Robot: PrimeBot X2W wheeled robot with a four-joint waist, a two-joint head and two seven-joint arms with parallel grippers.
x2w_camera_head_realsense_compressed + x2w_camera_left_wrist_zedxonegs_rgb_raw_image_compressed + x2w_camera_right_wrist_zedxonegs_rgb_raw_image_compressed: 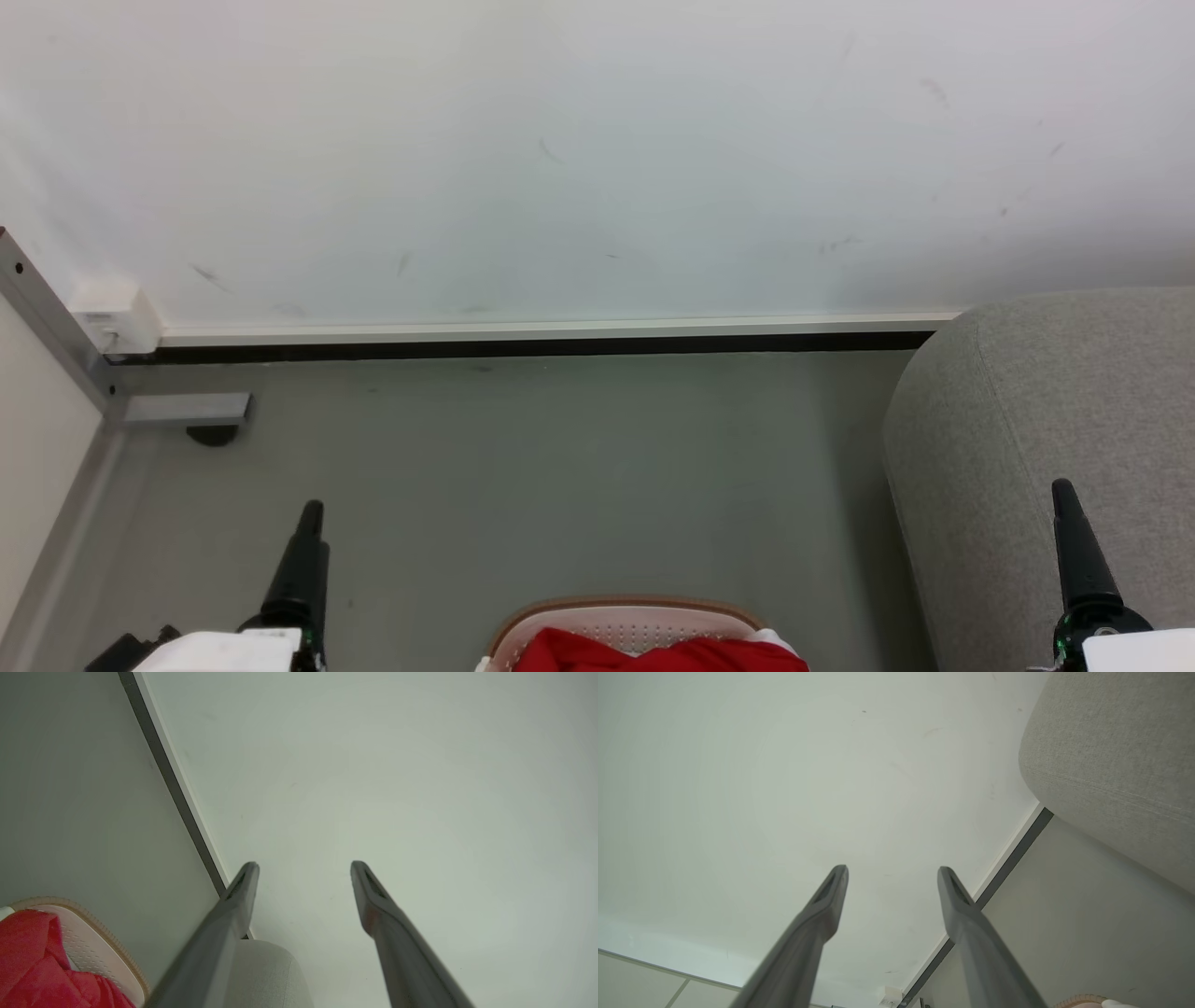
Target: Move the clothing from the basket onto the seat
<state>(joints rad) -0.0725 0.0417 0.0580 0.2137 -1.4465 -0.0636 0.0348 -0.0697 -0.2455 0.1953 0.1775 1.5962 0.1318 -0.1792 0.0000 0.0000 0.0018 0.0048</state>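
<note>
The basket [621, 618], white with a tan rim, sits on the floor at the bottom centre of the head view. The red clothing [653, 655] lies bunched inside it. The light grey seat [1046, 420] stands to the basket's right, against the wall. My left gripper [303, 865] is open and empty, raised to the left of the basket [93, 947] and the clothing [28, 956]. My right gripper [892, 870] is open and empty, in front of the seat [1115, 765]. In the head view the left gripper [311, 511] and right gripper [1062, 487] point up at either side.
A white wall with a dark baseboard [523, 348] runs across behind the grey floor [523, 485]. A grey metal frame with a foot [187, 409] and a small white box [112, 317] stand at the left corner.
</note>
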